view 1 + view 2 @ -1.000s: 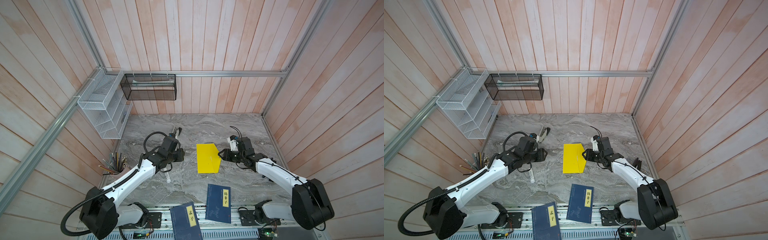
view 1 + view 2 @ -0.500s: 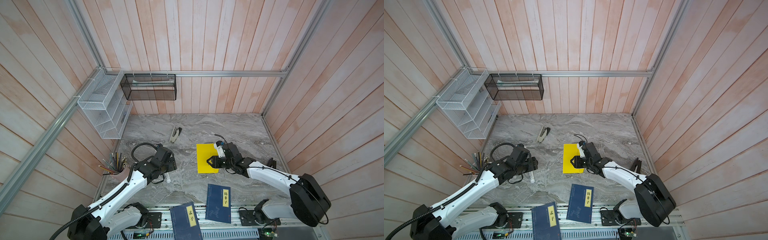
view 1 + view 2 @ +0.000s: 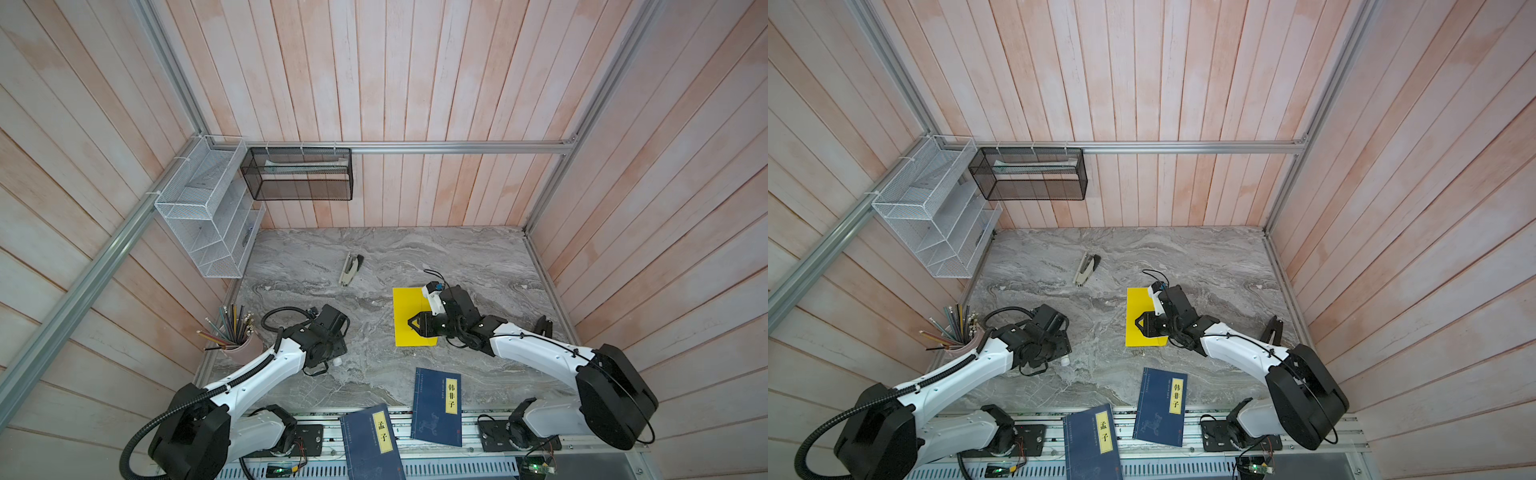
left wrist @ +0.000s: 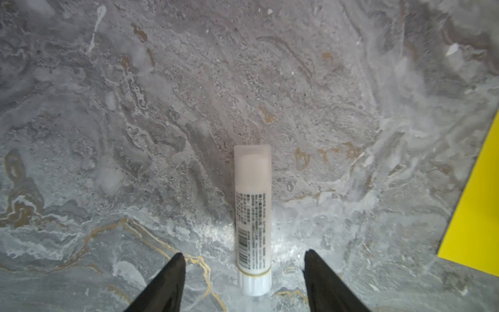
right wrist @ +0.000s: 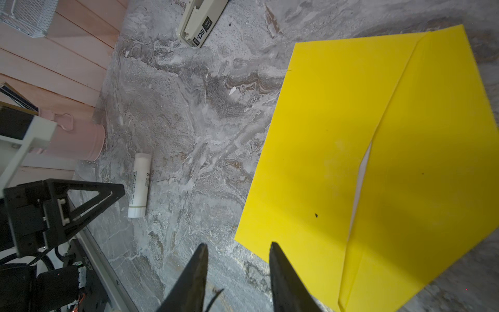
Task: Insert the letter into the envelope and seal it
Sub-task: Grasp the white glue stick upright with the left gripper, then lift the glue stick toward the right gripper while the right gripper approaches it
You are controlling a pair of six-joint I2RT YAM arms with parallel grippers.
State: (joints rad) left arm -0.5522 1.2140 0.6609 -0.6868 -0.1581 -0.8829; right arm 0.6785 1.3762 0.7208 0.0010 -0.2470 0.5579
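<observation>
- The right gripper [image 5: 237, 244] has its jaws partly apart and holds nothing. In both top views it reaches in from the right, with its fingers over the envelope [image 3: 409, 307]. I cannot tell whether they touch the paper.
- The left gripper [image 4: 243, 254] stands wide open and grips nothing. A glue stick [image 4: 252, 210] lies on the table [image 3: 457, 257] between its fingertips [image 4: 179, 259], clear of both.
- The envelope is bright yellow and lies flat on the grey marbled table, a little right of the middle. The right wrist view shows its tapered flap open, spread away from the body, with a thin white sliver [image 5: 363, 167] in the gap along the body's open edge.
- The envelope lies well apart from the left gripper. Only a yellow corner [image 4: 475, 216] shows at the side of the left wrist view.
- The glue stick is white with a pale cap and printed label. It lies between the envelope and a pink cup [image 3: 245, 347] holding pencils.
- A beige stapler [image 3: 351, 268] rests farther back on the table, near the envelope but apart from it.
- Two dark blue books [image 3: 438, 405] [image 3: 372, 440] with yellow title labels lie at the front edge.
- A white wire rack [image 3: 208, 216] and a black mesh basket [image 3: 297, 174] hang on the walls.
- Nothing lies on the envelope except the right gripper above it.
</observation>
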